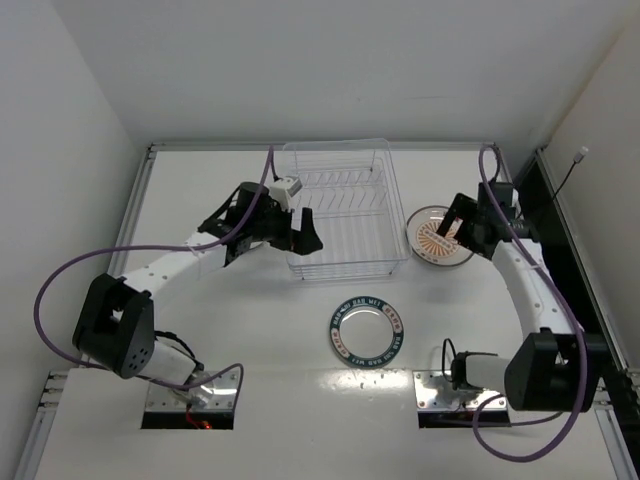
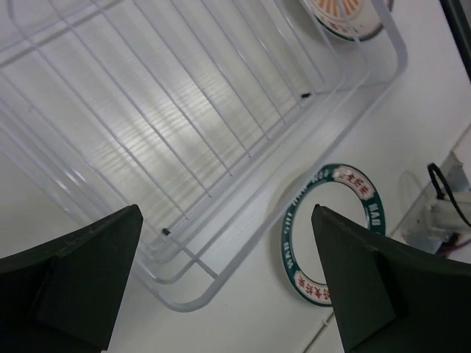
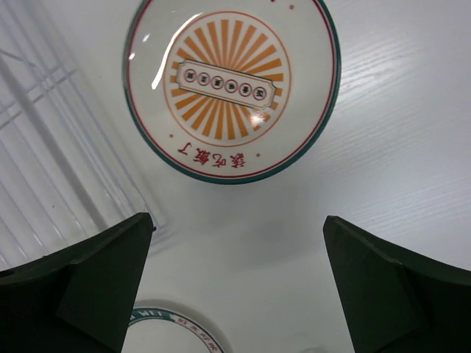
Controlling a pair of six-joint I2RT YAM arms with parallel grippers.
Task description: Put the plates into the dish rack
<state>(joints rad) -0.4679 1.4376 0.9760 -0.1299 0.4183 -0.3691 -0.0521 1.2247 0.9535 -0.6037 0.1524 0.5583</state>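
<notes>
Right, the white bench [image 1: 250, 350] fills most of my overhead view, and the dish rack [image 1: 345, 272] sits on it toward the far side, about midway across. It is a clear wire basket, with its thin bars running across its floor.

Two plates lie flat on the bench, outside the rack. The orange-striped plate [image 3: 230, 88] is just beside the rack's right wall, face up, and I can read a band of characters across its centre. The lettered plate [image 1: 368, 331], with a dark blue-green rim and red patches, lies in front of the rack's near wall, a little apart from it and closer to the arm bases.

My left end effector [image 2: 227, 220] hangs over the rack's near left corner, its fingers spread wide and gripping nothing. My right end effector [image 3: 237, 220] hovers above the near edge of the striped plate, also spread wide and holding nothing.
</notes>
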